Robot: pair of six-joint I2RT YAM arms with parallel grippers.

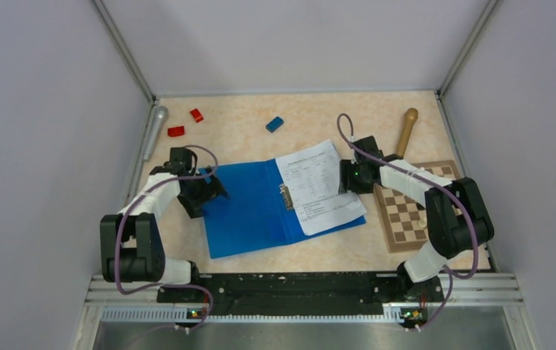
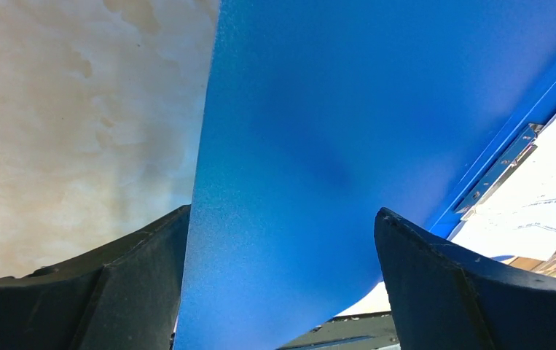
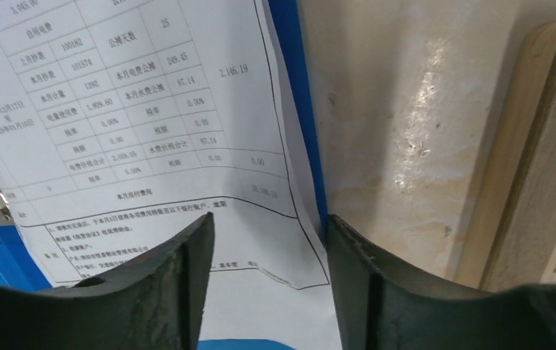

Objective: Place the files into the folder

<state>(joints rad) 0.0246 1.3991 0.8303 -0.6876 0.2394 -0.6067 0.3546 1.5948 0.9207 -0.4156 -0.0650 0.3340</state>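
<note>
Fingers (image 2: pixel 129 292) of the left gripper (image 2: pixel 283 219) stand wide apart, gripping nothing, with the left cover of the open blue folder (image 2: pixel 347 109) running between them; the cover's outer edge passes just inside the left finger, and bare table (image 2: pixel 78 124) lies beyond it. The right gripper (image 3: pixel 269 226) has its fingers (image 3: pixel 151 292) parted by a narrower gap, low over the right edge of the files (image 3: pixel 151 146), not clamped on them. The files lie on the folder's right half beside the metal clip (image 1: pixel 286 197), skewed, their far corners overhanging the folder's edge. A thin blue margin shows past the paper, then a strip of table, then the chessboard (image 1: pixel 409 211) close on the right. Small red blocks (image 1: pixel 176 131) and a blue block (image 1: pixel 275 124) lie well apart at the far side.
</note>
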